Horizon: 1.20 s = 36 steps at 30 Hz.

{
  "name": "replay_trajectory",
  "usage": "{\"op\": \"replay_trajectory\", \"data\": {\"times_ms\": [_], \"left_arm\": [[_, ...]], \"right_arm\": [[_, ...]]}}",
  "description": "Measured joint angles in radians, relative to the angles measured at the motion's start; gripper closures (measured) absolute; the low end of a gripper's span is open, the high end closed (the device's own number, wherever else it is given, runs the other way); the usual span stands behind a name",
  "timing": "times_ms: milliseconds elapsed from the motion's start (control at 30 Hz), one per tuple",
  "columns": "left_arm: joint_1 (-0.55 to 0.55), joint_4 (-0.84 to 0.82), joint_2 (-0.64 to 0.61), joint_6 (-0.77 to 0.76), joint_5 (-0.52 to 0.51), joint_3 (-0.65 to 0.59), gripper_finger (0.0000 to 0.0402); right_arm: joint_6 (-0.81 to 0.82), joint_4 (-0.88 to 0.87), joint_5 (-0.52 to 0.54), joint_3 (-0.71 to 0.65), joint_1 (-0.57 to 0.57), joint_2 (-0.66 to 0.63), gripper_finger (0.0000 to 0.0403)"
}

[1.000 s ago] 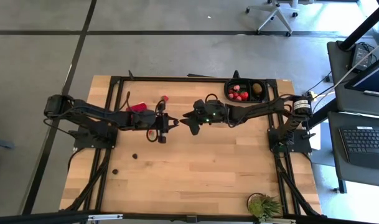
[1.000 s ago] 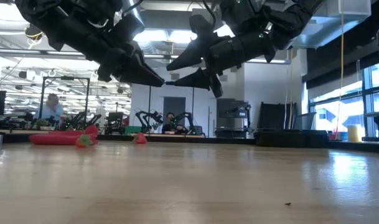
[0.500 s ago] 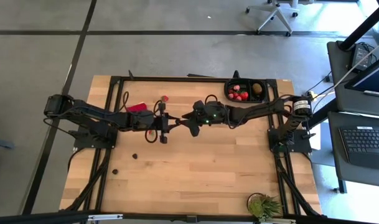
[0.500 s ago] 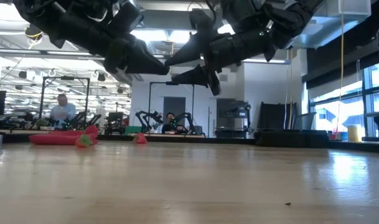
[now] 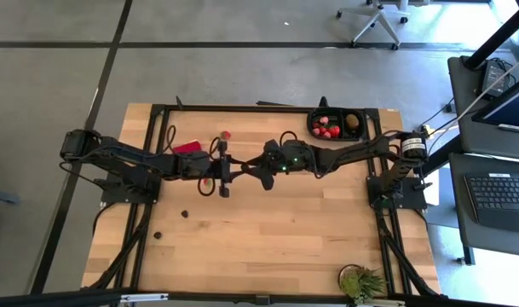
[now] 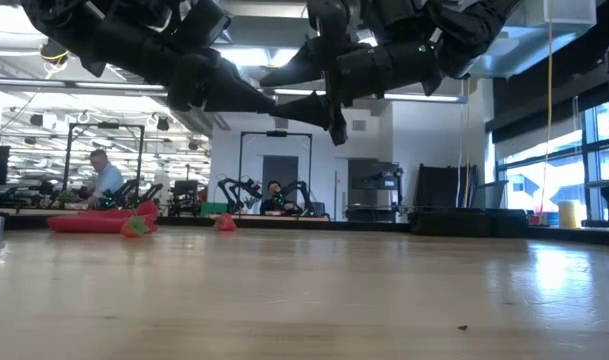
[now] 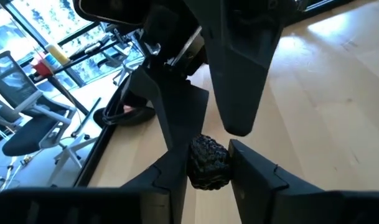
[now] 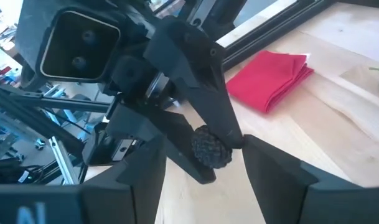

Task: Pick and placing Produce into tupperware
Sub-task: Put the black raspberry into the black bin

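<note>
A small dark bumpy berry [image 7: 208, 163] hangs in mid-air over the table's middle, between the fingers of my left gripper [image 5: 231, 165], which is shut on it. My right gripper [image 5: 249, 165] faces it from the table's right, open, one finger [image 8: 273, 174] on each side of the berry [image 8: 211, 147]; whether they touch it, I cannot tell. The black tupperware [image 5: 315, 116] sits at the far right edge and holds red pieces and a brown lump [image 5: 352, 122]. A strawberry [image 5: 226, 135] and two dark round pieces [image 5: 184, 214] lie on the table. My left gripper pinches the dark berry by its two sides [image 7: 193, 167] between its two fingers [image 7: 170, 180]. The fingers come roughly level from the table's left. The berry is lifted well clear of the table.
A folded red cloth [image 5: 187, 147] lies on the table beside my left arm. A spiky green plant [image 5: 361, 281] stands at the near right corner. A second dark piece [image 5: 157, 234] lies near the left. Bare wood fills the near half. People sit at benches in the room beyond.
My right gripper has moved toward the table's left and closed in on my left gripper, so its fingers now flank the held berry. My left gripper moved a little toward the right early on, then held. Both grippers have risen slightly.
</note>
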Motion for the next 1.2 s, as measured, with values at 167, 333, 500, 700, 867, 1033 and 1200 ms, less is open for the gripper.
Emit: {"op": "replay_trajectory", "data": {"times_ms": [167, 333, 500, 700, 867, 1033, 1200], "left_arm": [[-0.009, 0.024, 0.000, 0.020, -0.005, 0.000, 0.0309], [-0.013, 0.025, 0.000, 0.028, -0.004, 0.000, 0.0312], [-0.013, 0.025, 0.000, 0.026, -0.004, 0.000, 0.0299], [-0.013, 0.026, 0.000, 0.026, 0.001, 0.000, 0.0313], [-0.013, 0.034, 0.000, 0.028, 0.002, 0.000, 0.0304], [-0.013, 0.039, 0.000, 0.047, 0.001, 0.000, 0.0301], [-0.013, 0.040, 0.000, 0.055, -0.002, 0.000, 0.0309]], "right_arm": [[-0.002, 0.000, -0.006, 0.000, 0.001, 0.000, 0.0190], [-0.017, 0.014, -0.005, 0.000, 0.001, 0.000, 0.0190], [-0.017, 0.014, -0.007, 0.000, 0.001, 0.000, 0.0207], [-0.020, 0.012, -0.018, -0.002, 0.003, 0.000, 0.0251], [-0.020, 0.008, -0.032, -0.002, 0.002, 0.000, 0.0274], [-0.021, 0.009, -0.035, -0.002, 0.002, 0.000, 0.0278], [-0.045, 0.008, -0.036, -0.002, 0.002, 0.000, 0.0281]]}}
